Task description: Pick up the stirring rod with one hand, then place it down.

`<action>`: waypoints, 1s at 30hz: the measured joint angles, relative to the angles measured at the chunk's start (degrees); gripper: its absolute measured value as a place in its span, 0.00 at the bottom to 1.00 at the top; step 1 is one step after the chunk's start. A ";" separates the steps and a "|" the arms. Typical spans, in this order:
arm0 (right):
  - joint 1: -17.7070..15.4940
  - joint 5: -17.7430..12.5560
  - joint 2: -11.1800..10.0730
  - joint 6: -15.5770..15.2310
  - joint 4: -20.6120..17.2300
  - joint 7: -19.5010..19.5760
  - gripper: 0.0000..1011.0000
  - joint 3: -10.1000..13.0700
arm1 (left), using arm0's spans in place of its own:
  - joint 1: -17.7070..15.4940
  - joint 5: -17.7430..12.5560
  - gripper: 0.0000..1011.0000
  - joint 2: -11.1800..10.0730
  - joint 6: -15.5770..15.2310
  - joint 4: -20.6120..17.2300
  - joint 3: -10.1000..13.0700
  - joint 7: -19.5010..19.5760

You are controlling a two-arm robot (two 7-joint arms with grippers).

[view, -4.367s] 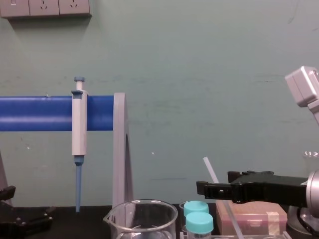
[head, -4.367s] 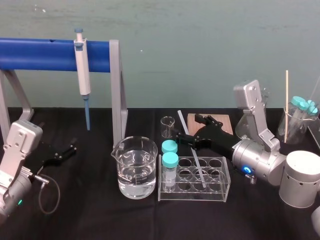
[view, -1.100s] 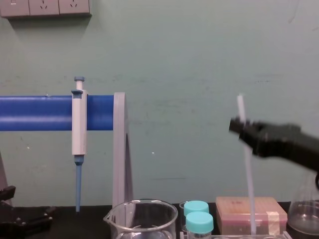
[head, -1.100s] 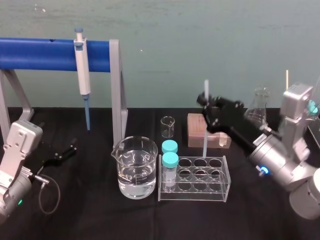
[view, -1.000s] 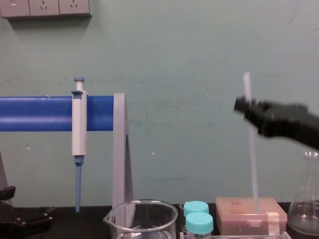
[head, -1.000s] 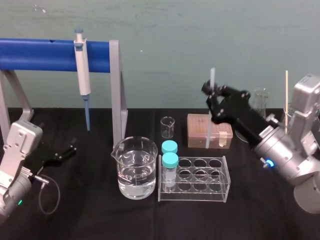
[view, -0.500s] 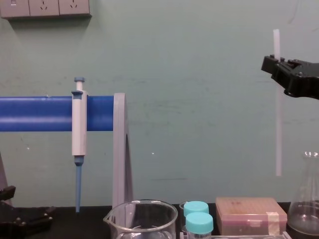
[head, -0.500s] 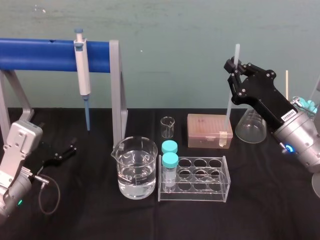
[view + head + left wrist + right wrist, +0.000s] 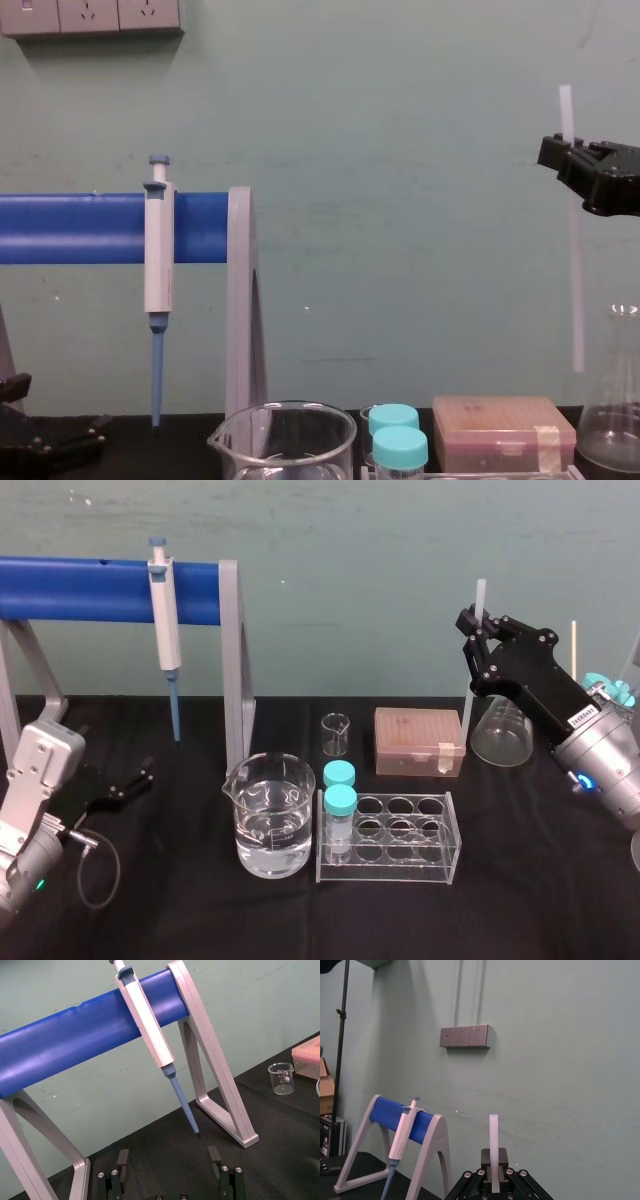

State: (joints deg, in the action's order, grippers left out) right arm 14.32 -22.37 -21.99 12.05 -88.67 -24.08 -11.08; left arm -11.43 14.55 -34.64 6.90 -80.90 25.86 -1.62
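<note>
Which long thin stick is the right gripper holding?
The white stirring rod, upright in the right gripper; the blue-tipped pipette hangs on the blue stand. The left gripper sits parked, open.

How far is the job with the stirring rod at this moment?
Done: the picking up. In hand: the right gripper is shut on the thin translucent white stirring rod, held upright above the black table. Left: placing it down. The left gripper lies parked at the table's left, jaws open.
</note>
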 joint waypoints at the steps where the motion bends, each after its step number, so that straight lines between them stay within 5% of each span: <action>1: -0.03 0.03 0.00 -0.02 -0.01 0.00 0.07 0.03 | 0.00 0.00 0.99 0.00 0.00 0.00 0.00 0.00; 30: 0.25 0.52 0.63 -0.50 0.71 -0.03 0.07 -0.03 | 0.00 0.00 0.99 0.00 0.00 0.00 0.00 0.00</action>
State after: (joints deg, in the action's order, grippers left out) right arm 14.58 -21.85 -21.36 11.55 -87.96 -24.11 -11.11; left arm -11.44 14.55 -34.64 6.91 -80.90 25.86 -1.62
